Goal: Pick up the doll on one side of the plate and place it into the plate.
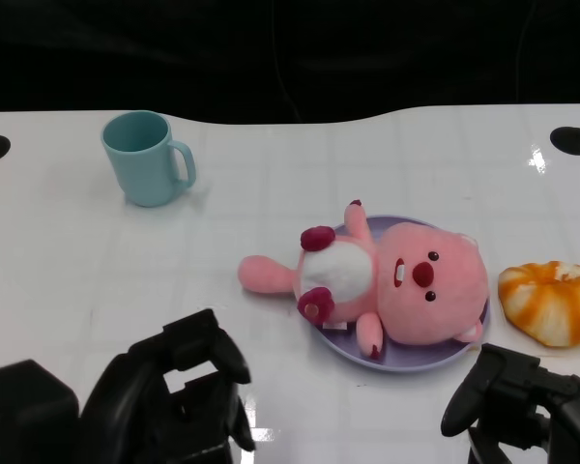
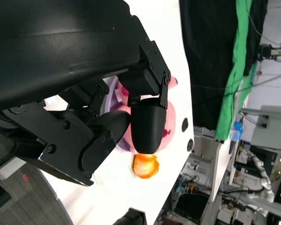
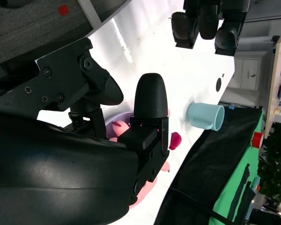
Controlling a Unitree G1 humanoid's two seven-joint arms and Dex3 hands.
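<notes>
Doll (image 1: pixel 387 280) on plate (image 1: pixel 416 360), tail past its rim; left hand (image 1: pixel 188 391) and right hand (image 1: pixel 517 396) both empty, fingers nearly shut.

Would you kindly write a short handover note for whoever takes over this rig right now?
Left hand: holds nothing, low at the near edge of the table.
Right hand: holds nothing, near the plate's front right.
Pink doll: lying on the purple plate, one leg and an arm hanging over the rim.
Done: doll is in the plate, released.
Left: nothing but pulling the hands back.
Also there: teal mug, orange bun.
</notes>
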